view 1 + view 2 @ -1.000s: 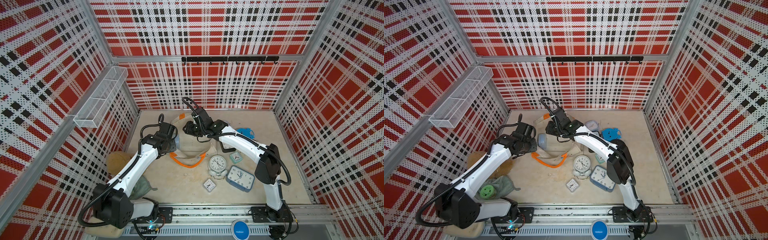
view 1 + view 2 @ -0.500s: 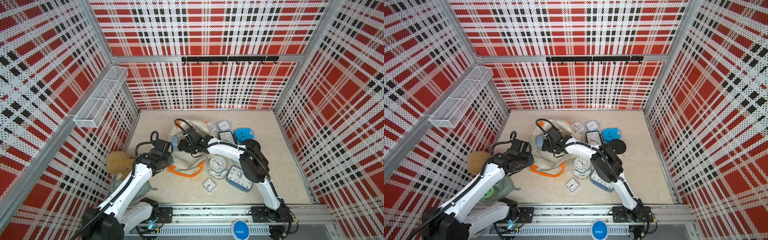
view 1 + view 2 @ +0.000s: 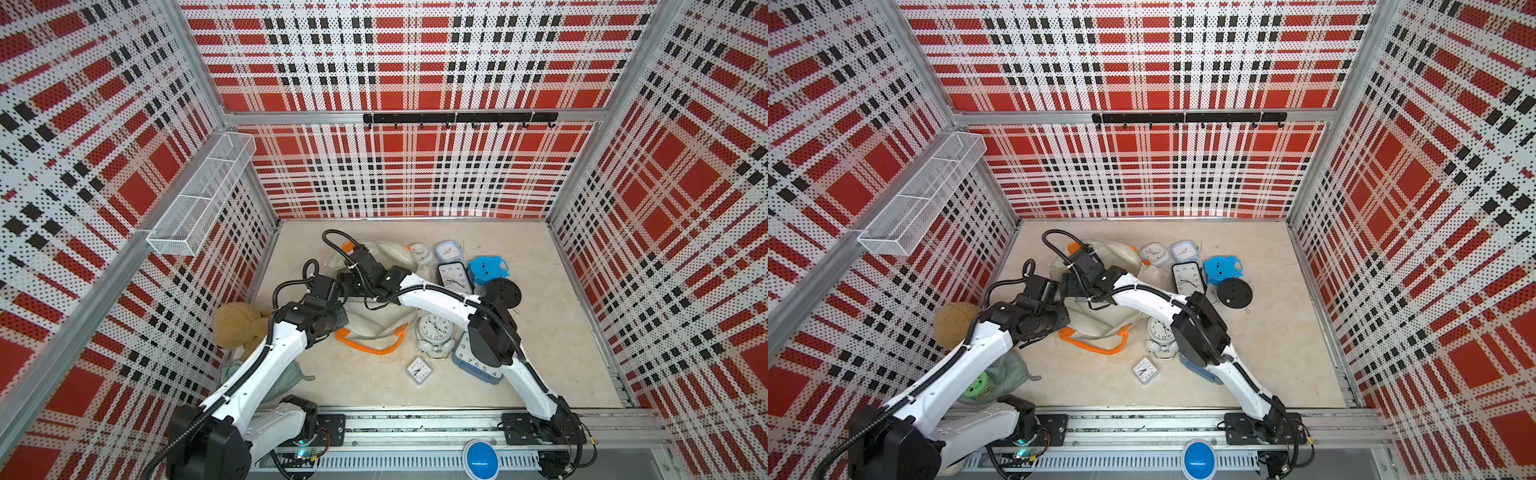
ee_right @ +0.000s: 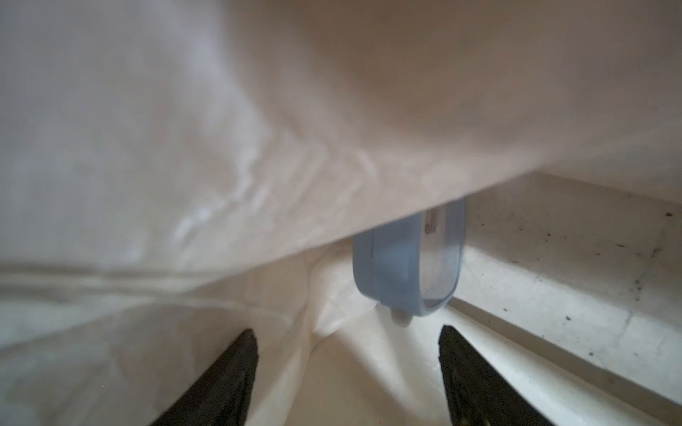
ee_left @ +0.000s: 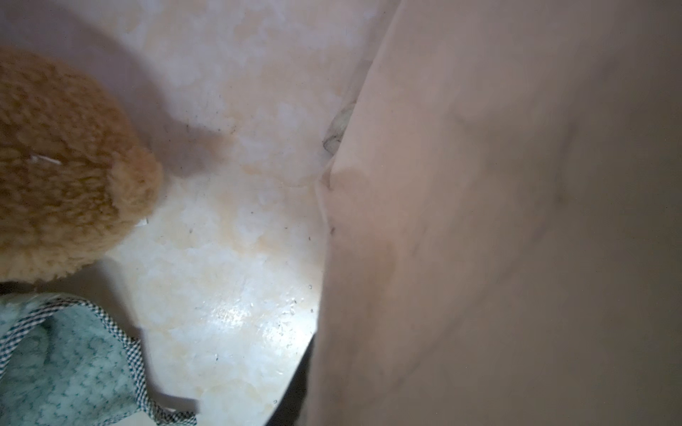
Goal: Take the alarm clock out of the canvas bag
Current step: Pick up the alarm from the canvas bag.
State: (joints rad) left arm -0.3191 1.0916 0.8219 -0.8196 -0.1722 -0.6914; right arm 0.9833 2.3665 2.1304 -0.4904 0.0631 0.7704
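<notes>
Small square clock [image 3: 419,369]: white, face up, closest to the near edge of the table [image 3: 561,324], apart from the other items.
Large blue clock [image 3: 478,368]: face up, to the right of the small square clock, partly hidden under the right arm.
Green cloth [image 3: 297,374]: near-left corner, partly under the left arm.
Twin-bell clock [image 3: 435,330]: white, face up, just beside the bag's near-right end.
Plush toy [image 3: 237,322]: tan, against the left edge.
Canvas bag [image 3: 376,322]: cream cloth, crumpled, left of the table's middle. One orange handle [image 3: 365,348] loops toward the near edge.
Left gripper [image 3: 341,293]: at the bag's left side. Cloth fills much of the left wrist view and hides the jaws, so whether it is clenched cannot be told.
Right gripper [image 4: 347,330]: inside the bag, released. The fingers [image 4: 228,369] stand well apart with only bag cloth between them.
Alarm clock [image 4: 406,265]: light-blue rim, inside the bag, seen edge-on just ahead of the right gripper. Its upper part is under a fold of cloth, and it touches neither finger.
Black disc [image 3: 503,293]: right of the bag.
Black rectangular clock [image 3: 455,278]: face up, just beside the bag's right side.
Blue figure [image 3: 486,268]: just right of the rectangular clock.
Far clocks: a small round white clock [image 3: 422,252] and a small light-blue square clock [image 3: 449,250] lie side by side, toward the far edge.
</notes>
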